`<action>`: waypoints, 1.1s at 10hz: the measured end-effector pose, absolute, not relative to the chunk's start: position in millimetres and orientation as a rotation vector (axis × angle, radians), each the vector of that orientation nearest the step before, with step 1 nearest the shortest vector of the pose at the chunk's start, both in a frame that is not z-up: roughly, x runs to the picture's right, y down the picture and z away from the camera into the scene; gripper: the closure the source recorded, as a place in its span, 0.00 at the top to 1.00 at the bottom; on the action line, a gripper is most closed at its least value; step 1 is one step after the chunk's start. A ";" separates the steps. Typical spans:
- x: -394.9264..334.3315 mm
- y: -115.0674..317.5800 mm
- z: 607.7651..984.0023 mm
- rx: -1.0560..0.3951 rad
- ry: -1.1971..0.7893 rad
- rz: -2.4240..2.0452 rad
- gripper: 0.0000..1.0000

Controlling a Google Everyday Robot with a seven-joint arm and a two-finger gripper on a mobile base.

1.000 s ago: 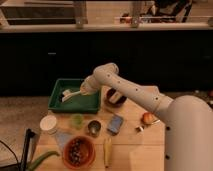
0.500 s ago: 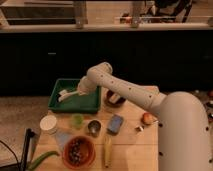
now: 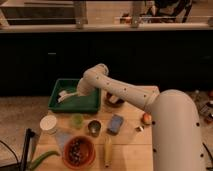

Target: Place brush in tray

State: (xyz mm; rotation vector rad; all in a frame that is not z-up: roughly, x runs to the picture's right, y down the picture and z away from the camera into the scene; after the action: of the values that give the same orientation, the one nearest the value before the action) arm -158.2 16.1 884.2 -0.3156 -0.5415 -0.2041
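The green tray (image 3: 91,103) sits at the back left of the wooden table. The whitish brush (image 3: 63,95) lies low over the tray's left half, with its handle pointing right toward my gripper. My gripper (image 3: 75,93) is over the middle of the tray at the brush's right end, at the tip of the white arm that reaches in from the right. I cannot tell whether the brush rests on the tray floor or is still held.
A dark bowl (image 3: 114,99) stands right of the tray. In front are a white round container (image 3: 48,123), a green cup (image 3: 76,120), a metal can (image 3: 94,127), a blue item (image 3: 115,124), an orange-brown bowl (image 3: 79,151), a yellow corn-like item (image 3: 107,150) and a long green vegetable (image 3: 42,159).
The arm has swung left and the brush has moved slightly with the gripper over the tray's left half.
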 end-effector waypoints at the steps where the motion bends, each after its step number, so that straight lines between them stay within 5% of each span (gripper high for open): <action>1: -158.2 18.2 888.3 -0.318 -0.537 -0.200 0.00; 8: -158.8 33.1 907.7 -0.351 -0.520 -0.186 0.01; 11: -158.8 36.8 913.9 -0.360 -0.514 -0.167 0.27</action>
State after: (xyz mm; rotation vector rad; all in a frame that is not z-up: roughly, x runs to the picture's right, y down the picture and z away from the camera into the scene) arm -158.8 36.8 913.9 -0.3603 -0.5136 -0.1670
